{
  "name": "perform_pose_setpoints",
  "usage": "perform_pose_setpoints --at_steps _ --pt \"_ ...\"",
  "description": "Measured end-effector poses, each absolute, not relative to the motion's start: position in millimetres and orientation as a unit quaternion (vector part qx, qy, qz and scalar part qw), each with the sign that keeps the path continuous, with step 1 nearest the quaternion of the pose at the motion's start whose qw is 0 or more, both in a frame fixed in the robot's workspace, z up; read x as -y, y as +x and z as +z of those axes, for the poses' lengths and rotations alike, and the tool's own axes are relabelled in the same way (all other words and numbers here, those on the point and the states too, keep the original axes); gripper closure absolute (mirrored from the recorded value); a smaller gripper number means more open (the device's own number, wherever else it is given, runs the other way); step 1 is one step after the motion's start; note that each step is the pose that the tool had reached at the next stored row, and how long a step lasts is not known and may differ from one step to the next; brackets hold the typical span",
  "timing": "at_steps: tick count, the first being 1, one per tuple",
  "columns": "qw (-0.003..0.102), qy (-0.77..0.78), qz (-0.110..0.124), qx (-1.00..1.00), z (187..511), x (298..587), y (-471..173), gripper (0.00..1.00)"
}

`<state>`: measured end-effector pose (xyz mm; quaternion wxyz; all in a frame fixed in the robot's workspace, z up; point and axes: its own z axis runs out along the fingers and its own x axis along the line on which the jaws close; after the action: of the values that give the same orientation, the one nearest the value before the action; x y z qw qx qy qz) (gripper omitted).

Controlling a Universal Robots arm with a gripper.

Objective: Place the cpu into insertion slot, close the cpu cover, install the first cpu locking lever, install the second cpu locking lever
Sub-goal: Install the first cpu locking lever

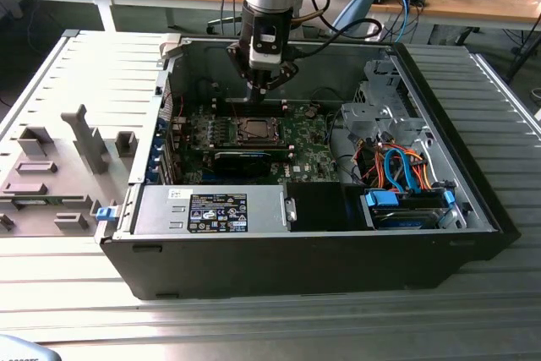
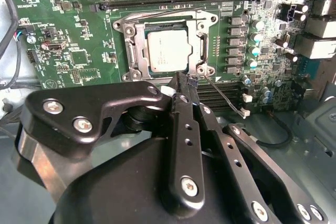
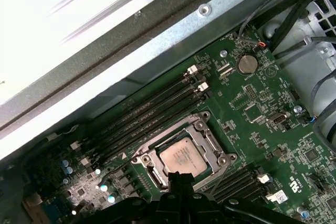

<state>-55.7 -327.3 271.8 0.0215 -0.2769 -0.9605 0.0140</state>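
Hidden: gripper (image 2: 181,85) body covered the insertion slot's (image 2: 167,48) near edge.
Cpu (image 2: 167,50): dull silver, seated, cover (image 2: 135,51) closed.
Fingers: together, empty.

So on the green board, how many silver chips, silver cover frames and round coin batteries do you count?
Small square silver-grey metal-topped cpu: 1
Thin square silver metal cpu cover frame: 1
Round silver coin battery: 1
Total: 3
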Motion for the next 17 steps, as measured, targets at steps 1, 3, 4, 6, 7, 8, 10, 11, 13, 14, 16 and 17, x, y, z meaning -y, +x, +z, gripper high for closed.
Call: perform_pose_setpoints --at_steps 1,3,4,6,7,8,10,11,13,14,16,17 --pt "0.022 -0.276 0.014 0.961 271.8 327.2 -55.7 0.89" --pt "0.022 -0.274 0.014 0.961 271.8 327.2 -55.7 0.89" --pt "0.021 -0.273 0.014 0.962 271.8 327.3 -55.7 0.89" --pt "0.021 -0.27 0.014 0.963 271.8 327.3 -55.7 0.89" --pt "0.022 -0.269 0.014 0.963 271.8 327.3 -55.7 0.89" --pt "0.021 -0.267 0.014 0.963 271.8 327.2 -55.7 0.89" --pt "0.021 -0.265 0.014 0.964 271.8 327.3 -55.7 0.89" --pt "0.021 -0.264 0.014 0.964 271.8 327.2 -55.7 0.89" --pt "0.021 -0.262 0.014 0.965 271.8 327.2 -55.7 0.89" --pt "0.021 -0.261 0.014 0.965 271.8 327.3 -55.7 0.89" --pt "0.021 -0.259 0.014 0.966 271.8 327.3 -55.7 0.89" --pt "0.021 -0.258 0.014 0.966 271.8 327.2 -55.7 0.89"
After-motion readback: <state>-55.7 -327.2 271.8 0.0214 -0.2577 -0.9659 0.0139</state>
